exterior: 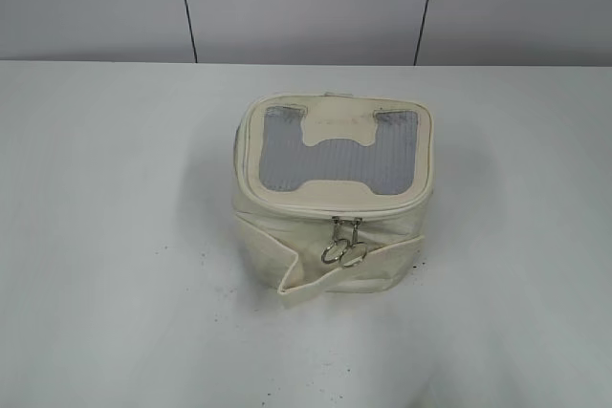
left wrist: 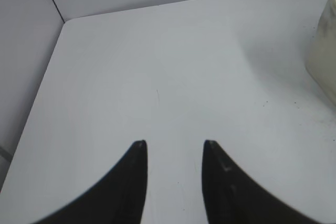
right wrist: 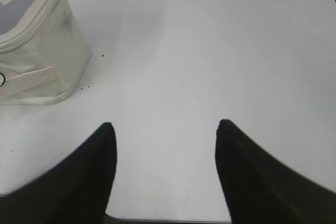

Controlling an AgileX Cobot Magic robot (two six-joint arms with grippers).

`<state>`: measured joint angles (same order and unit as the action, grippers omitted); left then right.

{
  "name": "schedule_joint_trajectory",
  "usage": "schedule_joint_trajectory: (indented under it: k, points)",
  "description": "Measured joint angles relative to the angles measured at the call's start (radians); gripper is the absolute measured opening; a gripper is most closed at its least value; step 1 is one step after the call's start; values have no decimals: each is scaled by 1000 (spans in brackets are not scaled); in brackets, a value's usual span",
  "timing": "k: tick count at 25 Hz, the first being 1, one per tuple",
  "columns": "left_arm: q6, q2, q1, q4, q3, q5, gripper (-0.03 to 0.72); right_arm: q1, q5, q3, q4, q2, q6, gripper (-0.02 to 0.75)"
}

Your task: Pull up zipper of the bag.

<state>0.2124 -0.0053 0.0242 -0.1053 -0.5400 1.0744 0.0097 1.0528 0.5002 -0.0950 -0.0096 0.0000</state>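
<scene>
White counter (exterior: 105, 236) carries the bag (exterior: 330, 207) near its middle, both silver pulls (exterior: 344, 247) hanging together at the front of the zipper (exterior: 325, 205). Left pincer (left wrist: 173, 148) and right pincer (right wrist: 165, 129) hover spread and empty, well apart from it. Those small rings could slip a pinch, and the light, unbraced bag would likely drag along.

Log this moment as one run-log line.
bag centred on table | zipper pulls together at front | left gripper open, clear | right gripper open, clear
</scene>
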Motion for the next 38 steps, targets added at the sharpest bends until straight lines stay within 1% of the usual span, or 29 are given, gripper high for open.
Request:
schedule_joint_trajectory:
  k: [15, 20, 25, 30, 38]
  points:
    - [0, 0, 0, 0, 0, 0, 276, 0, 0, 0, 0, 0, 0, 447]
    - [0, 0, 0, 0, 0, -1, 262, 0, 0, 0, 0, 0, 0, 447]
    - [-9, 0, 0, -36, 0, -1, 259, 0, 0, 0, 0, 0, 0, 447]
    - [-106, 0, 0, -43, 5, -5, 258, 0, 0, 0, 0, 0, 0, 447]
    - [-130, 0, 0, -21, 5, -9, 244, 0, 0, 0, 0, 0, 0, 447]
